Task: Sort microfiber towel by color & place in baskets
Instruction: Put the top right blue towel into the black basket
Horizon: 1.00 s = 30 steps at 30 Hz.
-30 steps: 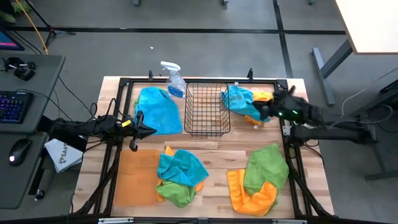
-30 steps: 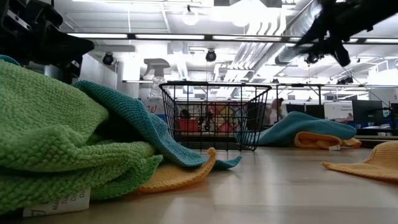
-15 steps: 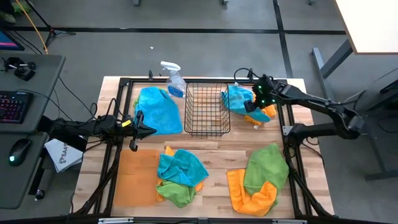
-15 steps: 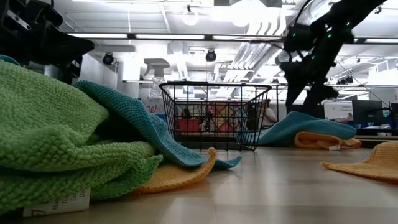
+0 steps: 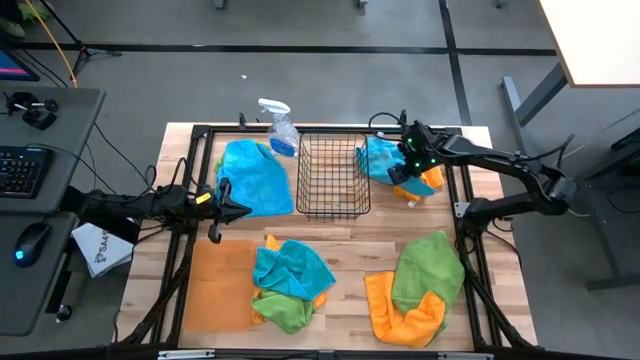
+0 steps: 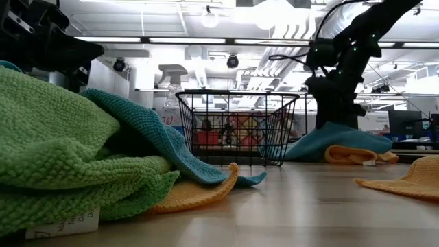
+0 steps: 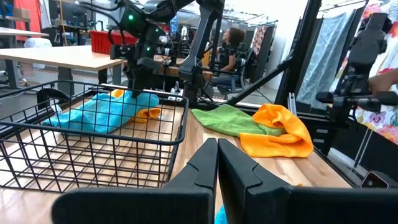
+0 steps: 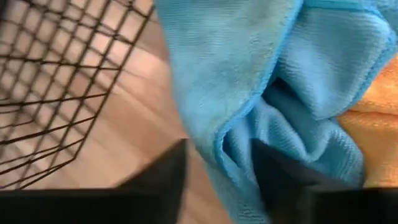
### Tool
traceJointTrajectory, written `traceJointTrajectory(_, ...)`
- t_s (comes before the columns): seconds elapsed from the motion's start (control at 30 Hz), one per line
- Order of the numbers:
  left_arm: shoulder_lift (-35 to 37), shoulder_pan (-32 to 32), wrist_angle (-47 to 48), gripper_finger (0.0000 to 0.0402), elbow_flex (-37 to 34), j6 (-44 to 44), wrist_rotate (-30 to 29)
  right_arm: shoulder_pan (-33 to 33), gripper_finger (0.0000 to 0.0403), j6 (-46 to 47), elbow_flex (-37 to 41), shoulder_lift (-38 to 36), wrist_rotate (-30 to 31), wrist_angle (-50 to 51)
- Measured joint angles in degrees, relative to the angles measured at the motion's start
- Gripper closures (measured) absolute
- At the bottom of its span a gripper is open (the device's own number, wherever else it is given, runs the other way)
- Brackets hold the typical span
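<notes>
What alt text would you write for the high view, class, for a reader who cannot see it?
The right gripper presses down on a blue towel beside the black wire basket, fingers closing on a fold. The left gripper waits shut near another blue towel, above the orange tray.

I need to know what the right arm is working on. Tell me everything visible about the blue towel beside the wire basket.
The blue towel is soft, looped microfiber, crumpled into thick folds. It lies on the wooden table, just right of the black wire basket, and overlaps an orange towel at its far side. The right gripper is down on it, fingers straddling a raised fold; it has not been lifted.
</notes>
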<state>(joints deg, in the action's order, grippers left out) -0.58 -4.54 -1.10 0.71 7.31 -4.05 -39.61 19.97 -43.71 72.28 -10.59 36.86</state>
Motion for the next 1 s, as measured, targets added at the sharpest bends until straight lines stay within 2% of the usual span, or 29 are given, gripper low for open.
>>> traceJointTrajectory(0.03, 0.0, 0.0, 0.0, 0.0401, 0.0, 0.0, 0.0, 0.2, 0.0341, -0.9, -0.7, -0.6, -1.0, 0.5)
traceJointTrajectory(0.07, 0.0, 0.0, 0.0, 0.0401, 0.0, 0.0, 0.0, 0.2, 0.0371, -2.0, -2.0, -1.4, -2.0, 1.1)
traceJointTrajectory(0.1, 0.0, 0.0, 0.0, 0.0401, 0.0, 0.0, 0.0, 0.3, 0.038, -2.3, -3.6, -2.4, -2.7, 1.8)
traceJointTrajectory(0.3, 0.0, 0.0, 0.0, 0.0401, 0.0, 0.0, 0.0, 0.2, 0.0397, -8.5, -22.1, -7.5, -3.5, 8.0)
traceJointTrajectory(0.43, 0.0, 0.0, 0.0, 0.0401, 0.0, 0.0, 0.0, 0.3, 0.0399, -10.1, -35.4, -8.0, -3.0, 9.1)
traceJointTrajectory(0.57, 0.0, 0.0, 0.0, 0.0401, 0.0, 0.0, 0.0, 2.4, 0.04, -9.7, -44.7, -7.4, -2.9, 7.8)
traceJointTrajectory(0.73, 0.0, 0.0, 0.0, 0.0401, 0.0, 0.0, 0.0, 8.2, 0.0402, -8.0, -51.1, -5.4, -3.0, 3.3)
traceJointTrajectory(1.0, 0.0, 0.0, 0.0, 0.0401, 0.0, 0.0, 0.0, 19.3, 0.0402, -3.9, -52.0, -0.3, -6.2, -14.4)
